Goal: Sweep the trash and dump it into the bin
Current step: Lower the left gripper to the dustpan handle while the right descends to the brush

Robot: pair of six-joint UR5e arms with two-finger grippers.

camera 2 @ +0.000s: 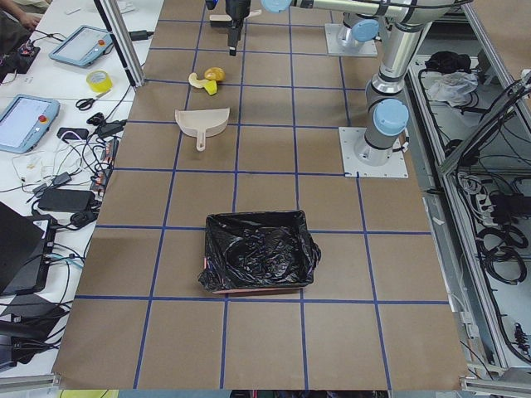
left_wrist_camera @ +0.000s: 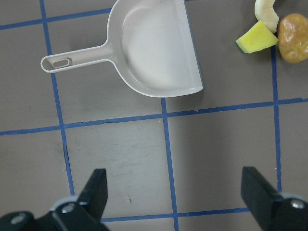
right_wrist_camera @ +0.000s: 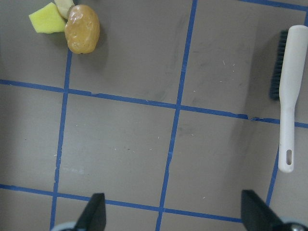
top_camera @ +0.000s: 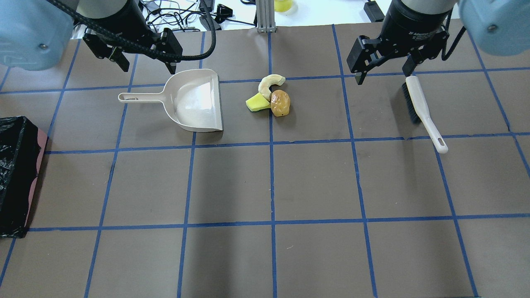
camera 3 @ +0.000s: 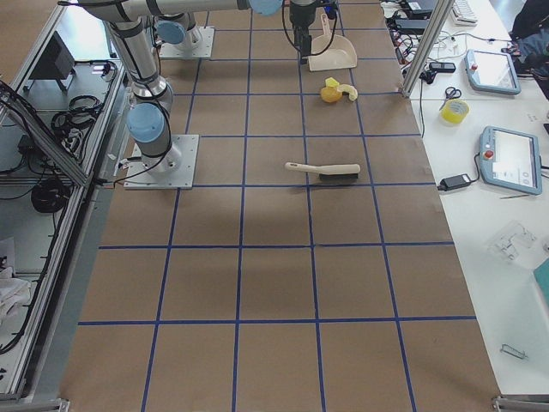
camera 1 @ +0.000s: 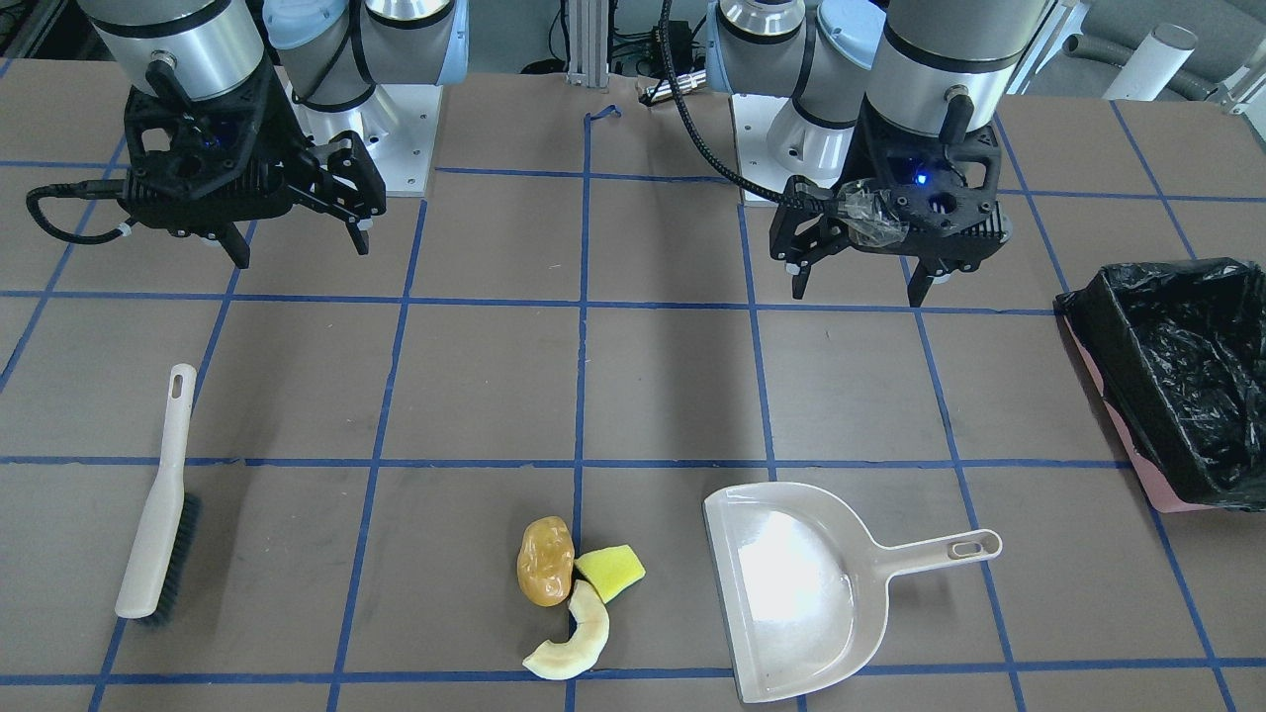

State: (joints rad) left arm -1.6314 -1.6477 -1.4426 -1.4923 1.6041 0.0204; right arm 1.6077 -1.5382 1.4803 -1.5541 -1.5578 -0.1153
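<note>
The trash lies together on the table: an orange-brown lump [camera 1: 545, 562], a yellow wedge [camera 1: 610, 572] and a cream curved slice [camera 1: 584, 633]. It also shows in the overhead view [top_camera: 280, 102]. The bin [camera 1: 1113, 371], lined with black plastic, stands at the table's left end [top_camera: 12, 165]. My left gripper [top_camera: 148, 68] is open and empty, hovering above the table near the beige dustpan [top_camera: 194, 101]. My right gripper [top_camera: 383, 76] is open and empty above the table near the head of the beige brush [top_camera: 422, 107].
The dustpan [camera 1: 801, 593] lies flat with its mouth toward the trash and its handle toward the bin. The brush [camera 1: 158, 504] lies on its side on the table's right part. Blue tape lines grid the brown table.
</note>
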